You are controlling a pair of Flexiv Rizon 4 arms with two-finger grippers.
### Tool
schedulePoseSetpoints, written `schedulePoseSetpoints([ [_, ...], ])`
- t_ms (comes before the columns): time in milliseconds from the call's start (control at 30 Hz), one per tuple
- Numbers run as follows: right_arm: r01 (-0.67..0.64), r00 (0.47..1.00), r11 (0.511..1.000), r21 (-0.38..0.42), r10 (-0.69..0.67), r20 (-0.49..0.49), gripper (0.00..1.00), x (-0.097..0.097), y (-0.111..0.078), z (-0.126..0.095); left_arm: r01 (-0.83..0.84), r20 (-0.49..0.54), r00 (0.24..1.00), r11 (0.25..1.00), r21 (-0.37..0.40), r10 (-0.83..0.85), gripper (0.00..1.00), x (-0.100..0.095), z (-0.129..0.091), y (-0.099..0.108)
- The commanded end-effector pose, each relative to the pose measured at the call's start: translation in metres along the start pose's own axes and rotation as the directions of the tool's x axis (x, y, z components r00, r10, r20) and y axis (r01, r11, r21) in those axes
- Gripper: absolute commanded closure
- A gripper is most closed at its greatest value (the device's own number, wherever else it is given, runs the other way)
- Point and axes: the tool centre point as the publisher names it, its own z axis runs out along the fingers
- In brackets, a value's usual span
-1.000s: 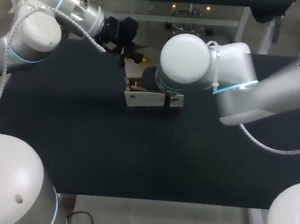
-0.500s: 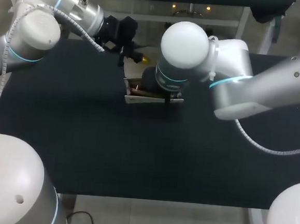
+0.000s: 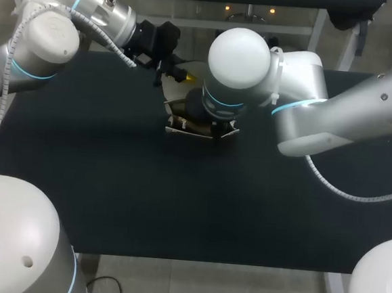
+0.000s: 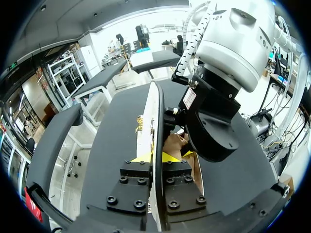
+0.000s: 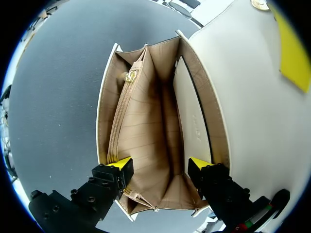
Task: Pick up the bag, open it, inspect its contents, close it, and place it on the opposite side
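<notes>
The white bag stands mid-table with its mouth open, partly hidden under my right arm's wrist. The right wrist view looks straight down into its tan lining, which has a zip pocket along one wall. My right gripper is open, its yellow tips spread above the two long walls and nothing between them. The white flap is raised on edge, and my left gripper is shut on it from both sides. From the head view the left gripper sits just behind the bag.
The black table stretches wide to either side of the bag and toward its front edge. My right arm's wrist hangs over the bag and hides the right gripper from the head view.
My right gripper went from shut to open and let go of the bag's front wall. The bag's white front now shows shorter from above. The left gripper kept still on the flap.
</notes>
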Motion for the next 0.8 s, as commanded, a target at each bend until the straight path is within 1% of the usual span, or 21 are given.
schedulePoseSetpoints([
  [33,0.0,1.0,1.0,0.001,0.0,0.01,0.0,0.0015,0.0007,0.0001,0.0,-0.009,1.0,1.0,0.0,0.0,1.0,-0.0027,0.0009,-0.0002],
  [800,-0.001,1.0,1.0,0.0,0.001,0.02,0.0,-0.0002,0.001,-0.0004,-0.002,-0.012,1.0,1.0,-0.009,0.002,1.0,-0.0036,0.0033,0.0001],
])
